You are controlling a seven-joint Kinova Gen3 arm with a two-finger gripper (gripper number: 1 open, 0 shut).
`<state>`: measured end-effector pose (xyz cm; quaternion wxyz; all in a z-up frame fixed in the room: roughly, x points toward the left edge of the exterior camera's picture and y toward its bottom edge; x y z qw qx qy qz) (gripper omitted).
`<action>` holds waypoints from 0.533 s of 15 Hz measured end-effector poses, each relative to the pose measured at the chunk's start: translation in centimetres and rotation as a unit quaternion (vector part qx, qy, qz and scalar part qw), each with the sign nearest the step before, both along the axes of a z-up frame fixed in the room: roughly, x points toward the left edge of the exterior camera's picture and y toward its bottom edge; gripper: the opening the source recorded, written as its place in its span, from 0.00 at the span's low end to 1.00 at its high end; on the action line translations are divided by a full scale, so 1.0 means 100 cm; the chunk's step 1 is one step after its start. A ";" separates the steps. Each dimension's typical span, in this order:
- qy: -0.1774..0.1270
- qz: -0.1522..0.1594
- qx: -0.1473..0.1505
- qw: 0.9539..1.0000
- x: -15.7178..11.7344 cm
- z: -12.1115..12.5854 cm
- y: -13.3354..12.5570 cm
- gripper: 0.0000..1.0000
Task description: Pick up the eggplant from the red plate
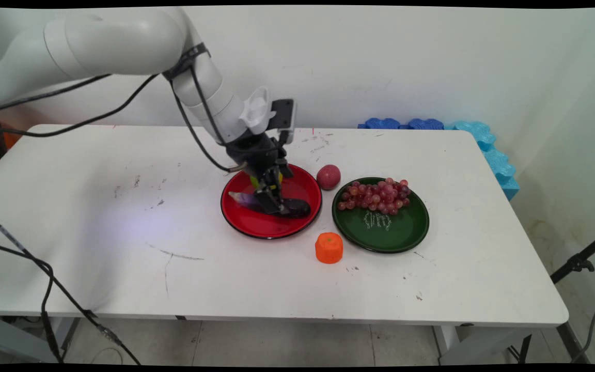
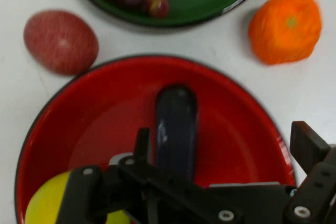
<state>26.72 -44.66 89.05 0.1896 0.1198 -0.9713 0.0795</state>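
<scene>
while end effector point(image 1: 272, 202) spreads wide, eggplant point(image 2: 176, 124) lies under it.

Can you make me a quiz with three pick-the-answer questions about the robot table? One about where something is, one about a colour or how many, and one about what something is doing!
1. Where are the grapes?
A. on the green plate
B. on the red plate
C. on the bare table

2. How many plates are on the table?
A. one
B. two
C. three

3. What is the dark eggplant doing?
A. standing upright on the table
B. lying in the red plate under the pincer
C. hanging high in the air

Answers: 1 A, the bunch sits on the green plate's far side. 2 B, one red and one green. 3 B, both views show it lying flat in the red dish.
</scene>
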 end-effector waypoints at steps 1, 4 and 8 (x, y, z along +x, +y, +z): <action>-0.003 -0.003 0.000 1.000 0.005 -0.007 -0.002 1.00; -0.007 -0.012 -0.005 1.000 0.018 -0.031 -0.008 1.00; -0.009 -0.022 -0.008 1.000 0.028 -0.060 -0.014 1.00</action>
